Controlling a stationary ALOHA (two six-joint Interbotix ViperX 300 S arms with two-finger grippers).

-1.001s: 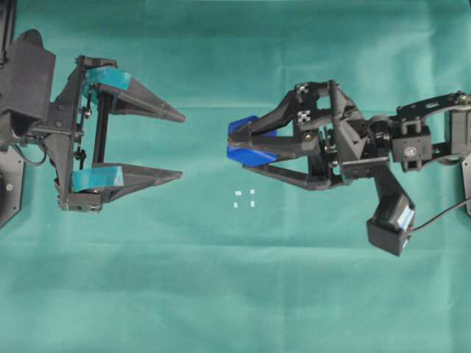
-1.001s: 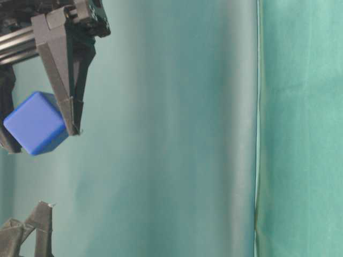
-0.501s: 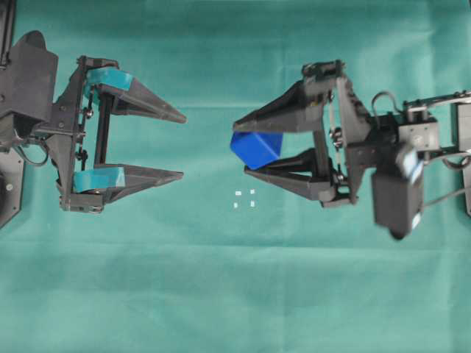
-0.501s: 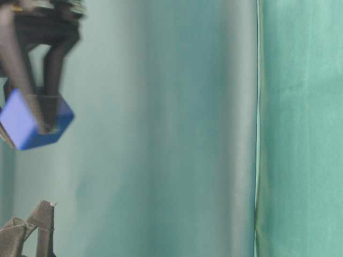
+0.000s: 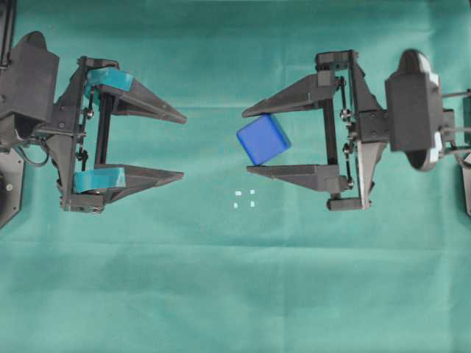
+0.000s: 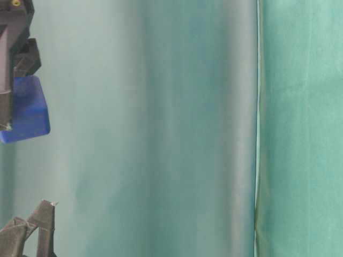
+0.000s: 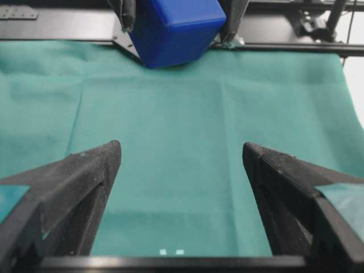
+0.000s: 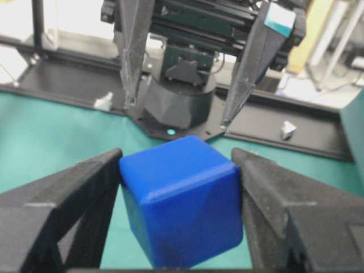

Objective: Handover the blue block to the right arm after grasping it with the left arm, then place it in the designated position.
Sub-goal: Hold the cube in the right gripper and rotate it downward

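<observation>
The right arm's fingers (image 5: 249,141) are clamped on the blue block (image 5: 263,139), one black finger (image 5: 291,97) against its upper side and the other (image 5: 291,173) against its lower side in the overhead view. They stand part-way apart, only as wide as the cube between them. The right wrist view shows this most plainly: the block (image 8: 182,200) sits tilted, a corner edge turned toward the camera, with a dark finger (image 8: 68,190) pressed to each flank and nothing else touching it. It is gripped close to the fingertips, not deep in the gap.

The left arm's fingers (image 5: 183,146) are spread as wide as they go and hold nothing. Their teal tape pads (image 5: 109,76) sit near the finger roots, and green cloth shows between the two tips. In the left wrist view the two black fingers (image 7: 74,182) frame bare cloth, and the block (image 7: 175,29) hangs beyond them at the top of the picture, well apart from the left tips.

The block is held above the green-covered tabletop (image 5: 235,294), not resting on it; the table-level view shows it (image 6: 27,110) against the backdrop, held at the left edge. The designated position (image 5: 244,198), four small white marks in a square, lies on the cloth near the block, just below it and slightly to its left in the overhead view, between the two sets of fingers and uncovered.
</observation>
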